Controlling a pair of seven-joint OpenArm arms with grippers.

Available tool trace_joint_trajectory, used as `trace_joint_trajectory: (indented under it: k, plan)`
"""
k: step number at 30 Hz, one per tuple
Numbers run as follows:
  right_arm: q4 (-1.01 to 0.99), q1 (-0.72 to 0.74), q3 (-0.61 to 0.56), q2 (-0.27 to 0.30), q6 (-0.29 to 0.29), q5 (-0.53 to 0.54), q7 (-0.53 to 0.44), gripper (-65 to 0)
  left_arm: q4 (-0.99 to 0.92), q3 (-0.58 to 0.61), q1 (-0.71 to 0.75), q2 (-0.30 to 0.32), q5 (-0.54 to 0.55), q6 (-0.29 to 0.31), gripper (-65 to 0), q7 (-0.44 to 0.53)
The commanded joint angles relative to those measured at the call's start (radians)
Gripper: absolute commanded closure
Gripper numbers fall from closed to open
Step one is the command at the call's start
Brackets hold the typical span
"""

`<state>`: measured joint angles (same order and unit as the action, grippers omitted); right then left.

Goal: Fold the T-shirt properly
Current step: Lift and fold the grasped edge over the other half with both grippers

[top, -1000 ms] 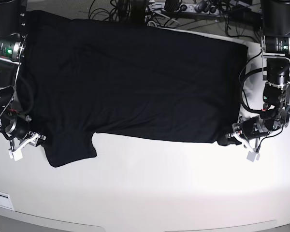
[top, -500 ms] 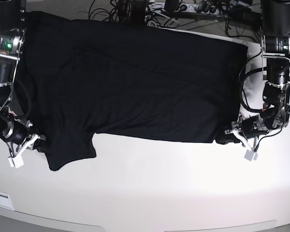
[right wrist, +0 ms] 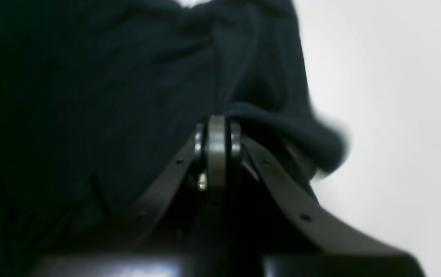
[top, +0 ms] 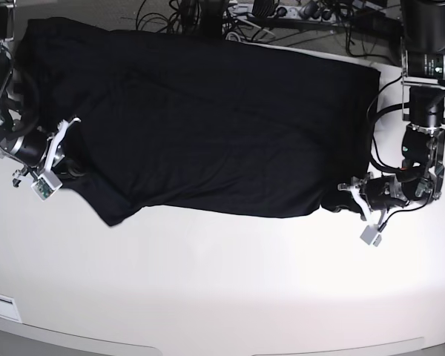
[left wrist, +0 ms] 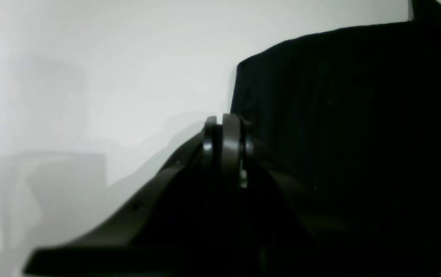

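Black T-shirt (top: 215,126) lay spread plain side up across the white table (top: 230,289), my right gripper (top: 59,159) clenched on its sleeve, my left gripper (top: 348,199) pinching its hem corner

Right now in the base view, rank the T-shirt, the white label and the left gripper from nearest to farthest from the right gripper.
1. T-shirt, pinched in the right gripper, view's left.
2. White label, table's near left corner.
3. Left gripper, far across, view's right.
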<state>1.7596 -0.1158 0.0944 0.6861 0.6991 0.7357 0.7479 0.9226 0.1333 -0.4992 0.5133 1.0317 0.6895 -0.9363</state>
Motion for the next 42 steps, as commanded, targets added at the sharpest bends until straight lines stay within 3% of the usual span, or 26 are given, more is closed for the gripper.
trace_joint_trajectory:
  k: [1,5,12,15,23,28,36,39,42]
  plan:
    - [0.033,0.011,0.015,0.034,-0.001,0.017,-0.029,0.0,0.039,-0.008,-0.03,0.037,0.028,0.009,0.0,0.014]
    - [0.065,-0.024,0.037,0.048,-0.001,0.017,-0.021,0.0,0.106,-0.008,-0.03,0.082,0.031,0.009,0.0,0.011]
    - [0.066,-0.026,0.093,0.049,-0.001,0.073,0.046,0.0,0.146,-0.008,-0.027,0.166,0.159,0.009,0.0,-0.043]
    - [0.066,-0.025,0.097,0.063,-0.001,0.151,0.103,0.0,0.146,-0.008,-0.027,0.173,0.18,0.009,0.0,-0.058]
    - [0.067,-0.025,0.098,0.147,-0.001,0.155,0.109,0.0,0.147,-0.001,-0.025,0.174,0.362,0.009,0.0,-0.187]
    - [0.067,-0.025,0.124,0.159,-0.001,0.212,0.108,0.0,0.147,0.032,-0.025,0.175,0.327,0.009,0.0,-0.187]
    - [0.067,-0.026,0.183,0.159,-0.001,0.411,0.246,0.0,0.194,0.157,-0.025,0.249,0.312,0.009,0.0,-0.186]
    - [0.067,-0.06,0.183,0.159,-0.001,0.408,0.227,0.0,0.235,0.164,-0.025,0.283,0.312,0.009,0.0,-0.185]
    - [0.067,-0.12,0.183,0.159,-0.001,0.303,0.153,0.0,0.264,0.164,-0.025,0.323,0.311,0.009,0.0,-0.172]
